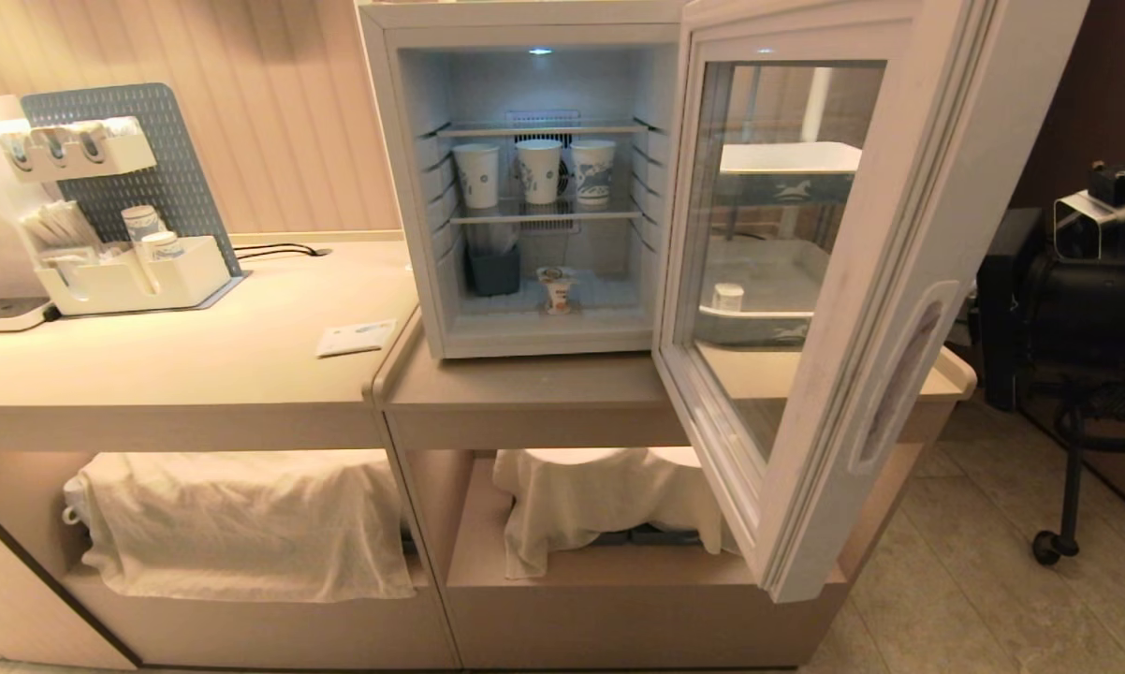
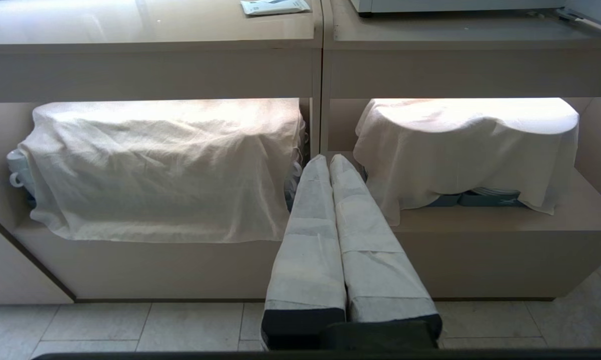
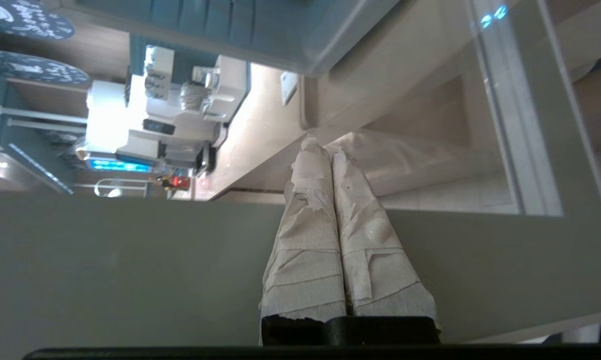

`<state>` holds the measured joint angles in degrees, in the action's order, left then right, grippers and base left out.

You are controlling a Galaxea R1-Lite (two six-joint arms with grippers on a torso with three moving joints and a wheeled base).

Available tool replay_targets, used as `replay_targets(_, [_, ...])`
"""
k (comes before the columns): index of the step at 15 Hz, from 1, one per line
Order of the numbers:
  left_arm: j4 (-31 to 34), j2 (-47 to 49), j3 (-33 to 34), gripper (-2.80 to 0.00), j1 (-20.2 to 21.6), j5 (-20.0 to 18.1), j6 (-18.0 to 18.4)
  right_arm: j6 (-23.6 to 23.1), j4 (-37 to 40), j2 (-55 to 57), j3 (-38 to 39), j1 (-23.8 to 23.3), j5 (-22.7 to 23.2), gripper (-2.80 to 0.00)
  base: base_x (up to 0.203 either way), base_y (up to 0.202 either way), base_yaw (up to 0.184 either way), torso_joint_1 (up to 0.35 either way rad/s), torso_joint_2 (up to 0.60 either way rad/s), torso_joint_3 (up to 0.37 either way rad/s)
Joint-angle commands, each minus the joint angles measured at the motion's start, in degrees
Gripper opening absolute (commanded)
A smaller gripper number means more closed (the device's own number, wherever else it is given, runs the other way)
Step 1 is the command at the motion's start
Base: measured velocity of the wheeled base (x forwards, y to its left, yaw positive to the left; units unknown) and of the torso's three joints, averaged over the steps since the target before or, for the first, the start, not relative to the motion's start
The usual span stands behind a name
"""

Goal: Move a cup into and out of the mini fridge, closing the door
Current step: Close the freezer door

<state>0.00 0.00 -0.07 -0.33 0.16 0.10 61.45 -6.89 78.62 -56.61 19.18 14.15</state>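
Note:
The mini fridge (image 1: 411, 197) stands open on the counter, its inside lit. The cup (image 1: 557, 288), tiny and white with an orange label, sits upright on the fridge floor near the middle. The door (image 1: 909, 281) is swung far out to the right, glass window facing me. My right gripper (image 3: 323, 149) is shut and empty, on the door's outer side. Its taped fingers lie across the pale grey-blue door frame (image 3: 130, 270) with the tips over the glass (image 3: 430, 150); whether they touch I cannot tell. Only its body shows in the head view. My left gripper (image 2: 329, 161) is shut and empty, parked low before the counter's lower shelves.
Three taller paper cups (image 1: 538, 170) stand on the wire shelf, a dark container (image 1: 493, 271) below them. A small card (image 1: 357, 337) and a white organizer (image 1: 132, 276) are on the counter (image 1: 197, 374). Cloth-covered stacks (image 2: 155, 165) fill the lower shelves. A black wheeled stand (image 1: 1077, 374) is at right.

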Motion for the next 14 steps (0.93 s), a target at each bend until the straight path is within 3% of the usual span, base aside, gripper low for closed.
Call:
replay_targets(1, [0.0, 0.0, 0.1, -2.8, 0.0, 0.0, 0.0, 1.9, -0.1, -0.6, 0.1, 1.8, 0.2, -2.8, 0.0, 0.0, 0.0, 0.0, 0.0, 0.0])
replay_targets(5, [0.0, 0.0, 0.0, -2.8, 0.0, 0.0, 0.0, 6.8, -0.1, -0.8, -0.2, 5.2, 0.2, -2.8, 0.0, 0.0, 0.0, 0.0, 0.0, 0.0])
replay_targets(11, [0.0, 0.0, 0.0, -2.8, 0.0, 0.0, 0.0, 19.1, 0.1, 0.3, -3.3, 9.1, -0.1, -2.8, 0.0, 0.0, 0.0, 0.0, 0.0, 0.0])
replay_targets(14, [0.0, 0.0, 0.0, -2.8, 0.0, 0.0, 0.0, 22.7, 0.4, 0.2, -3.2, 10.6, 0.0, -2.8, 0.0, 0.0, 0.0, 0.0, 0.0, 0.0])
